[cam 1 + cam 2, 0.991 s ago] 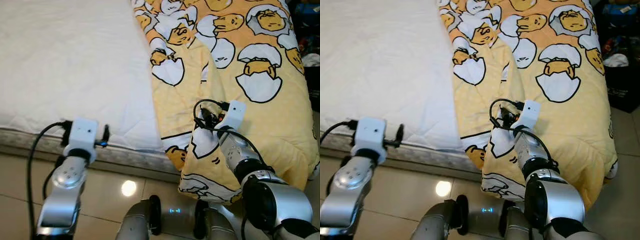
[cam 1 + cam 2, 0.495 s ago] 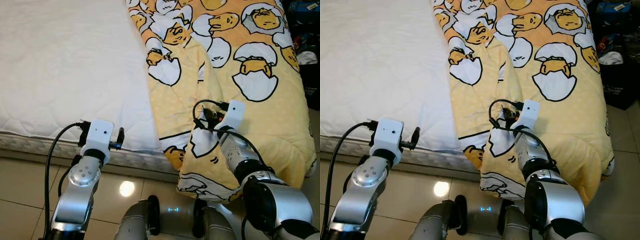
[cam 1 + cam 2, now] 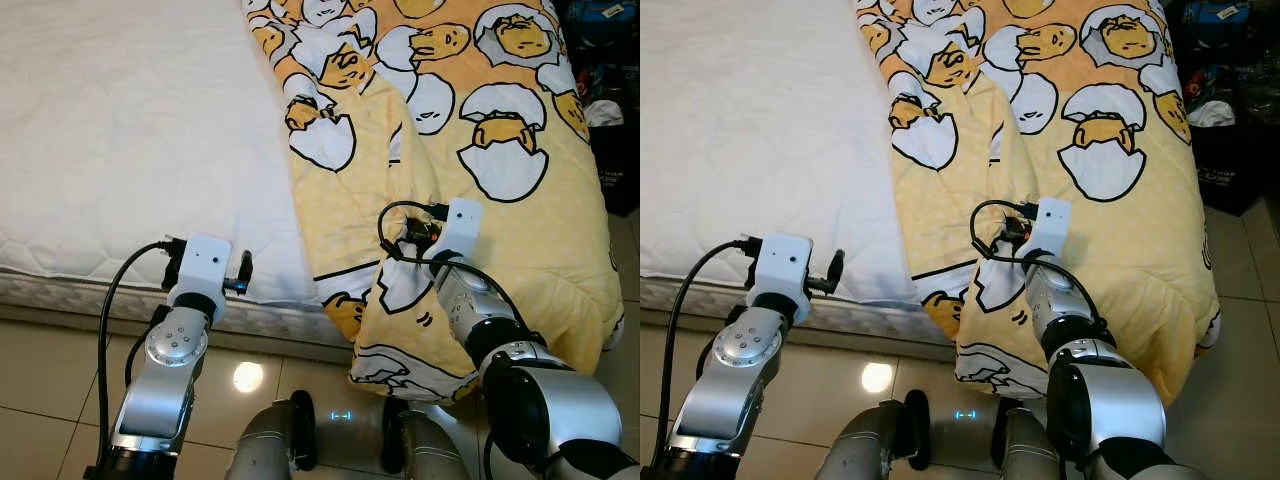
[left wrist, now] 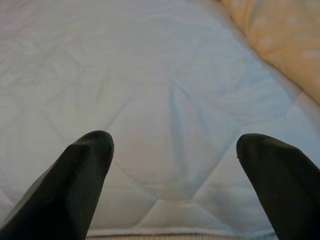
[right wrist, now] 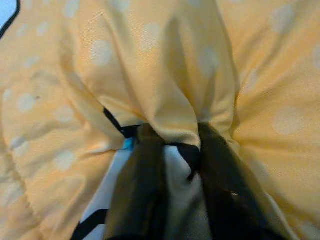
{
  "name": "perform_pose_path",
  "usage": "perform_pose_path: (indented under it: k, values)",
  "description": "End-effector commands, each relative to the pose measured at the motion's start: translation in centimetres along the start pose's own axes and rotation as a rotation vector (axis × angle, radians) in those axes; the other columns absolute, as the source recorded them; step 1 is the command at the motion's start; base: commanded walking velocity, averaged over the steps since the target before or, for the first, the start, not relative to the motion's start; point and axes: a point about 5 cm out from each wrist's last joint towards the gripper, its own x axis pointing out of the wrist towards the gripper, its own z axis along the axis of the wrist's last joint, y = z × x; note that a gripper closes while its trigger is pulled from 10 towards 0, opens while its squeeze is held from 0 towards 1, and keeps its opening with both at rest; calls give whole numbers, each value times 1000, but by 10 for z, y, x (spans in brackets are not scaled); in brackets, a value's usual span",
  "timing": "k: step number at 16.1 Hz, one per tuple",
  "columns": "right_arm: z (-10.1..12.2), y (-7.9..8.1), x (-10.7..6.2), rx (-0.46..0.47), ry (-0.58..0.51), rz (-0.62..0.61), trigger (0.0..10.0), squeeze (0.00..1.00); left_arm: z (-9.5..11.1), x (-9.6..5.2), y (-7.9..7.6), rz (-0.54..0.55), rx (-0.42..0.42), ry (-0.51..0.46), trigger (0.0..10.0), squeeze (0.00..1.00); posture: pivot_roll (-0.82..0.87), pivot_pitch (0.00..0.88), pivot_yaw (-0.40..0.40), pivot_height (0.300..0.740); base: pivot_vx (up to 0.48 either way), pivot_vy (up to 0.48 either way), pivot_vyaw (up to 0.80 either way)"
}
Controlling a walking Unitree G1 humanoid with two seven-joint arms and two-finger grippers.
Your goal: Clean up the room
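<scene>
The right gripper [image 5: 175, 165] was clenched on a bunched fold of the yellow quilt [image 3: 520, 230], likely to drag it across the bare white mattress [image 3: 130, 150]; the quilt covered only the bed's right side; the left gripper [image 4: 175, 165] hovered released over the mattress edge, probably ready to help

The blanket [image 3: 500, 250] is warm yellow with faint paler dots, printed all over with white cracked eggshells outlined in black, each holding a darker yellow-orange yolk figure. The mattress [image 3: 120, 130] is plain white, quilted in a faint hexagon stitch, with a grey-beige band along its edge. The floor [image 3: 50, 400] is glossy beige tile with thin dark joints. Both arms are silver with white wrist blocks and black cables; the left gripper [image 4: 175, 200] has black fingers [image 4: 75, 180], and the right gripper [image 5: 175, 165] has dark ones too.
</scene>
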Motion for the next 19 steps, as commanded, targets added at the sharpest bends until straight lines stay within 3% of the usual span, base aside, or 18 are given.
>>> perform_pose_path:
  k: [1,6,9,11,17,19]
  values:
    - [-2,2,0,-21,11,4,0,0,-7,-1,3,24,-7,22,10000,0,173,251,59,740,0,0,0]
    - [27,11,4,-144,-123,45,0,0,-2,7,1,48,-15,-10,10000,0,154,219,29,740,0,0,0]
    - [39,16,3,-162,-201,78,0,0,-1,12,-7,42,-39,-19,10000,0,130,198,6,740,0,0,0]
    - [49,16,1,-221,-266,89,0,0,0,15,-12,40,-68,-27,10000,0,116,184,-3,740,0,0,0]
    - [51,18,1,-245,-269,110,0,0,9,22,-14,40,-117,-94,10000,0,109,151,-22,740,0,0,0]
    - [49,20,1,-247,-264,121,0,0,9,24,-14,36,-116,-98,10000,0,109,144,-24,740,0,480,0]
